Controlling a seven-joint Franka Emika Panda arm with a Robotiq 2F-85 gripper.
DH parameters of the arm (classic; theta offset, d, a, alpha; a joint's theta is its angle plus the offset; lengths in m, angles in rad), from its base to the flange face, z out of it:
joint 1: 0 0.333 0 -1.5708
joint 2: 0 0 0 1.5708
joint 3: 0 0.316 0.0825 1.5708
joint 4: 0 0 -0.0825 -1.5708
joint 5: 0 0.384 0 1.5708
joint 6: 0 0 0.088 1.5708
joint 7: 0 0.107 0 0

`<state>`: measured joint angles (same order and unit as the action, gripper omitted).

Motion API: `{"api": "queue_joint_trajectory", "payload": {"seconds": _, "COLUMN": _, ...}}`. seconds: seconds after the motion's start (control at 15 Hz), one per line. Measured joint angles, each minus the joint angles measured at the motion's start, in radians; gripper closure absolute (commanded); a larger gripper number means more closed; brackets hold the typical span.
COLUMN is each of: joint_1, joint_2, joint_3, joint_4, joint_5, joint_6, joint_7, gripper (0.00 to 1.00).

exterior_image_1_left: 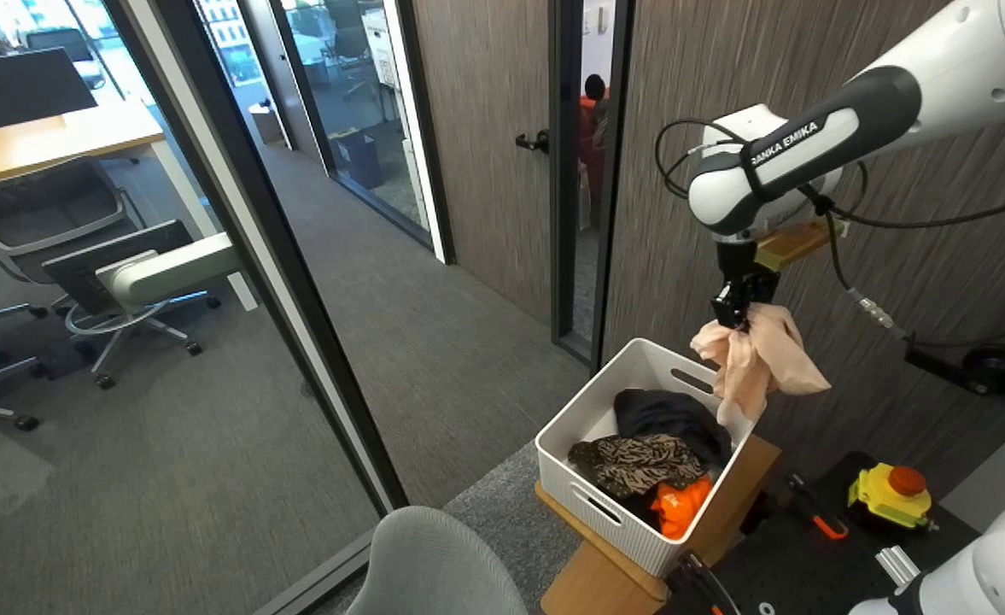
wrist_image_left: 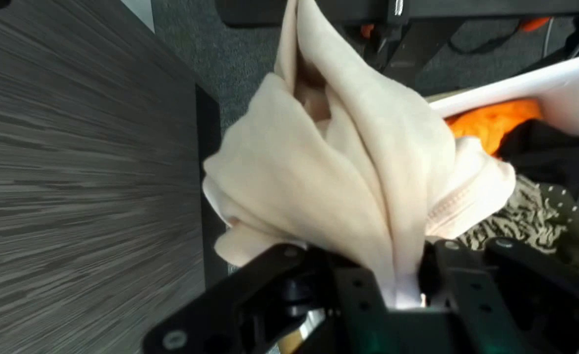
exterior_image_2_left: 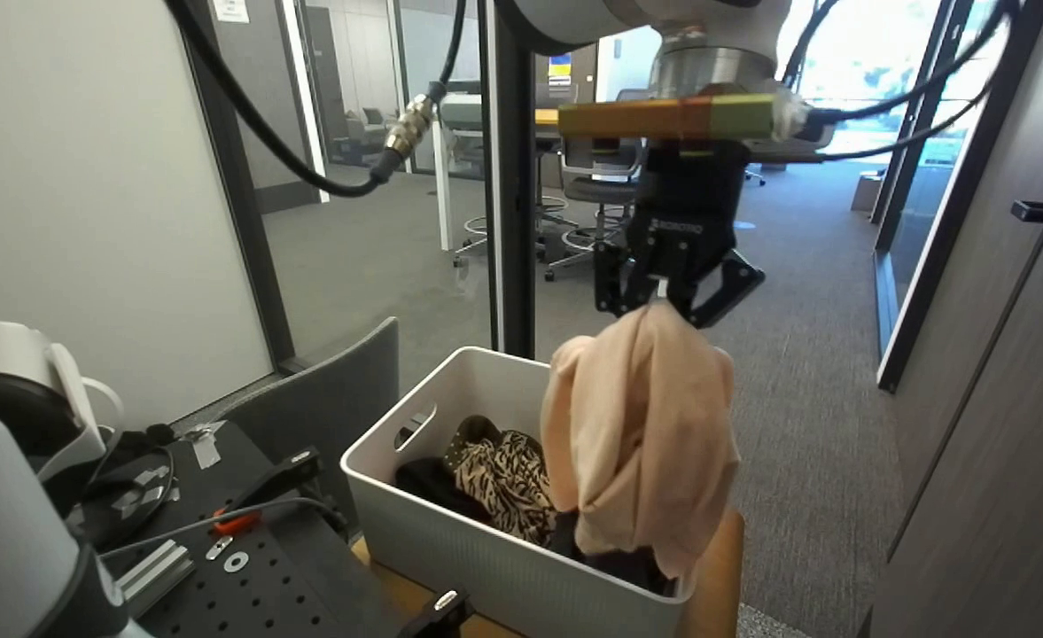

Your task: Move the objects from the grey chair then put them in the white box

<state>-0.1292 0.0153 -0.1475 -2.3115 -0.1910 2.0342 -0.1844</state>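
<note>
Clutching pink cloth near white box: one gripper. Inside: black cloth, patterned cloth, orange cloth.

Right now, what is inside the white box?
Dark cloth, patterned cloth and orange cloth. What lies beneath is covered; in an exterior view, the held pink cloth hides part too.

Arm: "RANKA EMIKA"; pincer: seemingly "ROBOTIQ"
</note>
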Motion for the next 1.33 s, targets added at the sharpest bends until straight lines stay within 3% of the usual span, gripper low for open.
{"api": "queue_joint_trajectory", "payload": {"seconds": 0.2, "joint_1": -0.014, "joint_2": 0.042, "joint_3": 0.001, "joint_4": -0.003, "joint_5": 0.099, "joint_6": 0.141, "joint_7": -0.033, "gripper": 0.91}}
{"api": "queue_joint_trajectory", "payload": {"seconds": 0.47, "joint_1": 0.042, "joint_2": 0.121, "joint_3": 0.090, "joint_4": 0.019, "joint_5": 0.216, "joint_6": 0.243, "joint_7": -0.042, "gripper": 0.90}}
{"api": "queue_joint_trajectory", "payload": {"seconds": 0.73, "joint_1": 0.071, "joint_2": 0.200, "joint_3": 0.138, "joint_4": 0.049, "joint_5": 0.230, "joint_6": 0.281, "joint_7": -0.042, "gripper": 0.90}}
{"api": "queue_joint_trajectory", "payload": {"seconds": 1.33, "joint_1": 0.062, "joint_2": 0.335, "joint_3": 0.146, "joint_4": 0.081, "joint_5": 0.255, "joint_6": 0.299, "joint_7": -0.061, "gripper": 0.90}}
